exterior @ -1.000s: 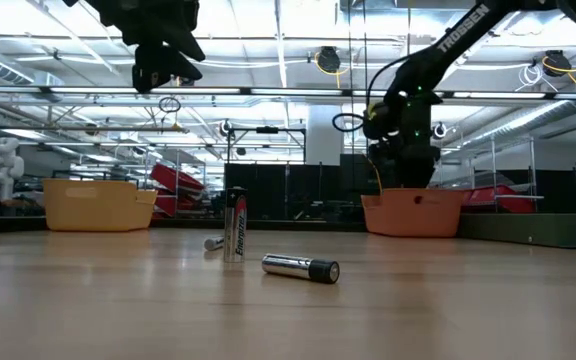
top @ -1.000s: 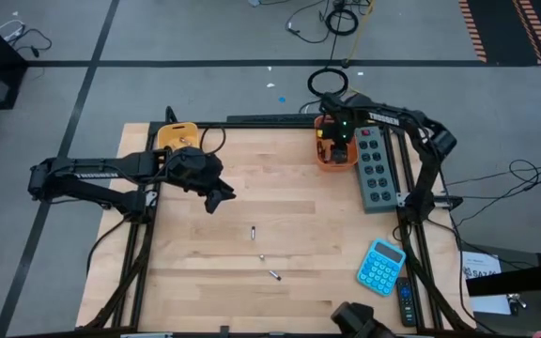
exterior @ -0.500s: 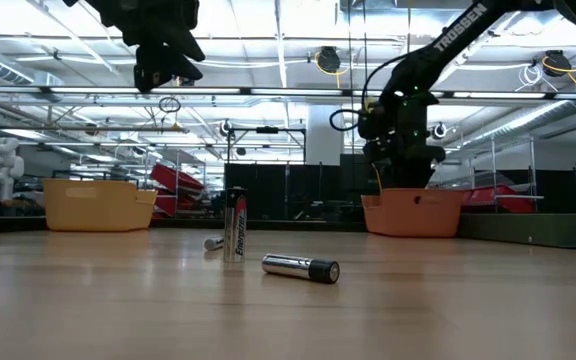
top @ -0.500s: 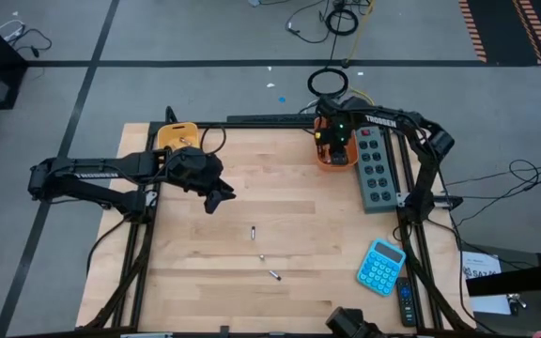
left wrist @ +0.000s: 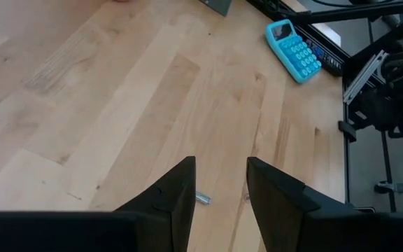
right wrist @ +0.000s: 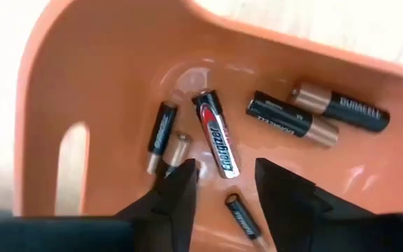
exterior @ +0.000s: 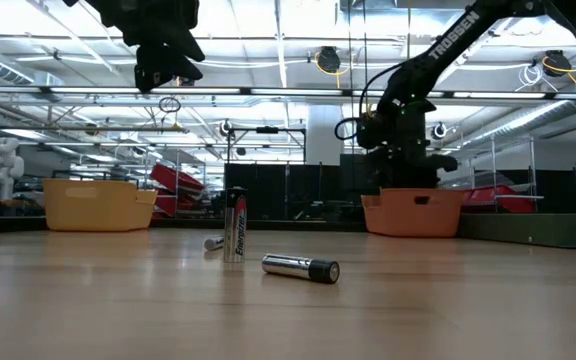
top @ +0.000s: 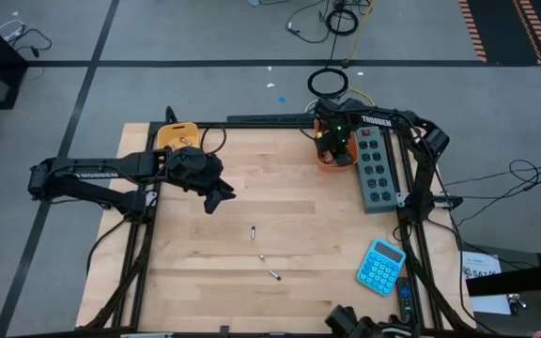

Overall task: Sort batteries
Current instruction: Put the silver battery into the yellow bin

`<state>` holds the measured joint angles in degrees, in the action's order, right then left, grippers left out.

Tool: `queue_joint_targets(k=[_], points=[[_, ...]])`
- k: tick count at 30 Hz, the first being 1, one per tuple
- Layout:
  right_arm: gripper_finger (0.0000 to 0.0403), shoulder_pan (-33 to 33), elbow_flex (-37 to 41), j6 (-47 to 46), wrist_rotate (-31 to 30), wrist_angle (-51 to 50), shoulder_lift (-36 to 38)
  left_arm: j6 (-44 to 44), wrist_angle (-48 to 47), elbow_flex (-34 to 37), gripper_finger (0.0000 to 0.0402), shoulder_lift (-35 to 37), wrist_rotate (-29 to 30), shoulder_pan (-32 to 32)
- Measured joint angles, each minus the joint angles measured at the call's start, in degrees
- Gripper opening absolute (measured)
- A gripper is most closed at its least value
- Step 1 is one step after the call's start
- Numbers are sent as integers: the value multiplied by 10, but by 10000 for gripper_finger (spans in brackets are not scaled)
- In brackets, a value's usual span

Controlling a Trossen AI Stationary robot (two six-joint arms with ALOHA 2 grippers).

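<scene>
Three batteries lie on the wooden table: one stands upright on its end, two lie on their sides. My left gripper hangs open, high above the table's left middle; one battery shows far below its fingers. My right gripper points down, open, over the orange bin at the far right. Several batteries lie on the bin's floor, among them a red-and-black one just beyond the fingertips.
A yellow bin stands at the far left corner. A grey power strip runs along the right edge beside the orange bin. A blue calculator and a dark remote lie near the right front corner.
My right gripper has turned about its own downward-pointing line above the orange bin and stayed over it. My left gripper and the three batteries on the table have kept still.
</scene>
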<state>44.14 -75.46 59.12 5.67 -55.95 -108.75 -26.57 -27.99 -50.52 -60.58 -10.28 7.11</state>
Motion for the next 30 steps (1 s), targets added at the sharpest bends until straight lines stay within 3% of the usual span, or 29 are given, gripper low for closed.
queue_joint_targets(k=[5,11,26,30], points=[[109,-4,0,104,-3,-5,0,0,0,0,136,0,-2,0],[90,-19,0,94,-2,1,-3,14,0,0,136,0,-17,0],[125,-25,6,80,-15,18,-29,16,-6,0,136,1,-35,0],[124,-27,34,95,-53,34,-29,16,-21,0,136,2,-36,0]])
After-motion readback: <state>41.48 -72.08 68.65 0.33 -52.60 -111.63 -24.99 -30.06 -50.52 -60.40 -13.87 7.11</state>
